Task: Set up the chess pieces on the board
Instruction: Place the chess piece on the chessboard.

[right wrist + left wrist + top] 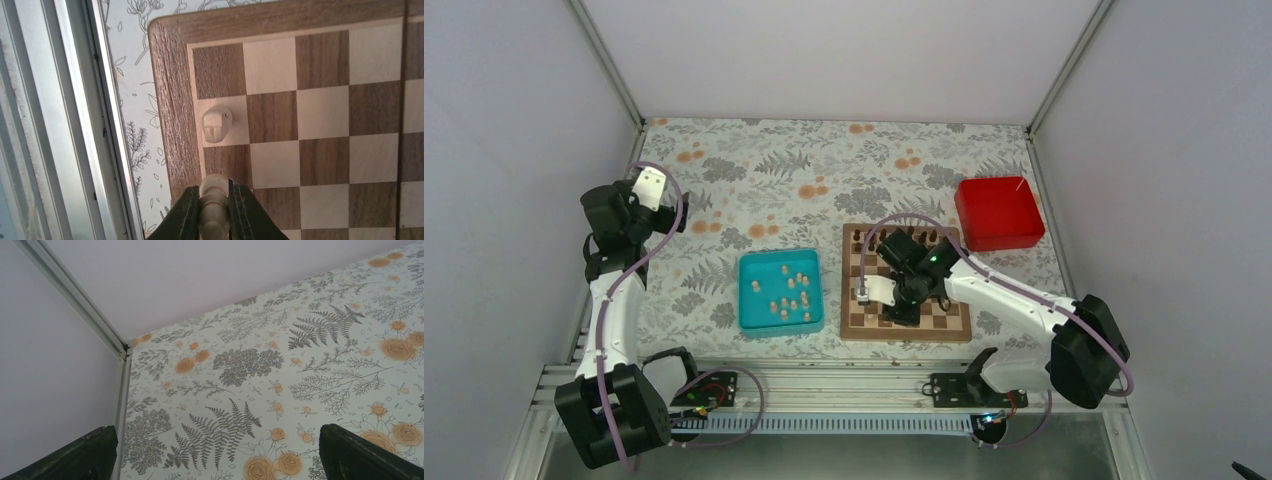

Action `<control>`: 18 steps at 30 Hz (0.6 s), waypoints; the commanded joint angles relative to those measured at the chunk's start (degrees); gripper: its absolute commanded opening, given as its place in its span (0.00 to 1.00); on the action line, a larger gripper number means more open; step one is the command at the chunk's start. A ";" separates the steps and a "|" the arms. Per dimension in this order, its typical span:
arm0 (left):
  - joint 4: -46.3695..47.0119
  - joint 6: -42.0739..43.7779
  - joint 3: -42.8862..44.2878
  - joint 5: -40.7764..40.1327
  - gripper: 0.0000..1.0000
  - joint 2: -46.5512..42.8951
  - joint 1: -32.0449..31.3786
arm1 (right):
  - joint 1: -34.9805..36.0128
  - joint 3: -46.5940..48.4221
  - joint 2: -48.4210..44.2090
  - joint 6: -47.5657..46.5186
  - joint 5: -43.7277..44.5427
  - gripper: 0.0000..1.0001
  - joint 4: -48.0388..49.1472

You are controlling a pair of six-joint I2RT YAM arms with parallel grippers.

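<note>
Placing step: right gripper point(214, 192) clamped on a pale chess piece point(214, 207) over the board point(170, 100) edge; pale knight point(216, 123) just ahead. Next, I'd judge: lower squarely, then release.

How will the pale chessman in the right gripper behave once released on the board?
The pale chessman looks like rigid wood, so the right gripper shouldn't deform it. Small and narrow, it probably tips if nudged on the board. Its rounded body would likely roll once toppled.

Top view: the right arm point(994, 290) covers the middle of the board point(954, 328); the pale pieces point(786, 292) in the teal tray point(751, 262) are too small to identify by type. Wrist views: the left claw point(217, 452) and the chess piece point(214, 217) in the right claw point(214, 191) are cut off at the lower edge.
</note>
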 commanded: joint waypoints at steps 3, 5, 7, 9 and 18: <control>-0.04 -0.30 0.62 0.20 1.00 -0.06 0.31 | -0.52 -1.67 0.27 0.66 1.09 0.07 3.16; 0.05 -0.30 0.56 0.16 1.00 0.13 0.31 | -0.52 -1.92 0.76 0.54 1.24 0.06 4.14; 0.07 -0.30 0.47 0.15 1.00 0.15 0.31 | -0.55 -1.94 1.56 0.40 1.24 0.07 4.96; 0.08 -0.22 0.48 0.32 1.00 0.16 0.31 | -0.52 -1.79 2.34 0.26 1.13 0.07 5.38; 0.22 -0.12 0.29 0.41 1.00 0.55 0.31 | -0.52 -1.92 3.62 -0.22 0.73 0.07 5.04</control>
